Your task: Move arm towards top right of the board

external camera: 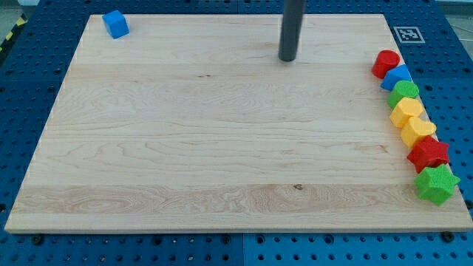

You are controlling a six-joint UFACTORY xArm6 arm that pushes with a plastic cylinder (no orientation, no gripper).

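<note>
My tip (287,58) is on the wooden board (222,148) near the view's top, a little right of the middle. It touches no block. A blue cube (115,24) sits alone at the board's top left corner. Along the right edge runs a column of blocks, top to bottom: a red cylinder (385,63), a blue block (397,77), a green block (404,93), a yellow block (406,111), a second yellow block (417,131), a red star (429,154) and a green star (436,184). The column lies well to the right of my tip.
The board lies on a blue perforated table (29,89). A black and white marker tag (408,34) sits just off the board's top right corner.
</note>
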